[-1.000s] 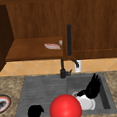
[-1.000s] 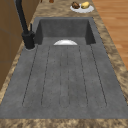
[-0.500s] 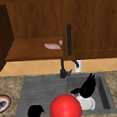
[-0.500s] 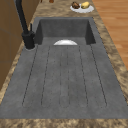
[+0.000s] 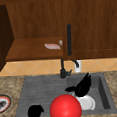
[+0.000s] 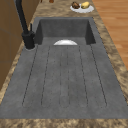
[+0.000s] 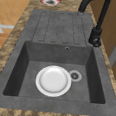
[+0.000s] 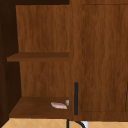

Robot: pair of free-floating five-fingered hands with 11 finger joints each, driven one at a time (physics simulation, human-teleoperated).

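Note:
In the front view my right hand (image 5: 82,86) hangs over the sink basin (image 5: 103,91), its fingers straight and slanting up to the right, the thumb stretched out to the left. It holds nothing. Just below it a white plate (image 5: 86,103) lies on the basin floor, and the same plate (image 7: 53,80) sits beside the drain (image 7: 74,75). A big red ball (image 5: 65,109) shows at the sink's near edge, between the two hands. My left hand (image 5: 35,112) is a dark shape low over the draining board's front left corner.
A black faucet (image 5: 63,71) stands behind the sink. In the open wall cabinet a pink object (image 5: 52,46) lies on the shelf. A red-rimmed plate (image 5: 1,103) rests on the left counter. A dish of fruit (image 6: 81,6) sits beyond the basin.
My right hand has drifted a little to the left over the basin. The left hand, the ball and the plate have stayed put.

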